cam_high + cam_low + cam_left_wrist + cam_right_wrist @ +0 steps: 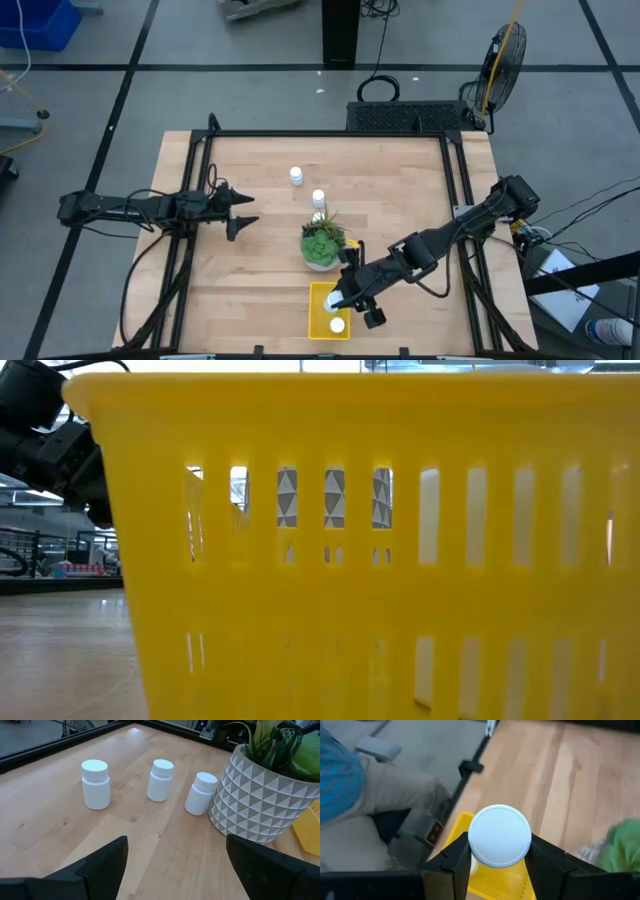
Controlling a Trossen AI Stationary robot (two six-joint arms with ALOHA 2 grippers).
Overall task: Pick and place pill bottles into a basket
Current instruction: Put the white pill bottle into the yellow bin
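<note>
While my right gripper [499,857] hangs over the bright yellow slatted plastic basket [318,296], its fingers [447,857] clamp a small white round-capped pill bottle [500,836]. Another bottle [337,325] lies inside. Beyond the white faceted plant pot [257,802], three bottles [160,780] stand on the wooden worktop [260,260], ahead of my left gripper's [175,865] wide-spread fingers.

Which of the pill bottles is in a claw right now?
The pill bottle clamped in the right claw, held over the yellow basket. Three other bottles stand free by the plant pot.
</note>
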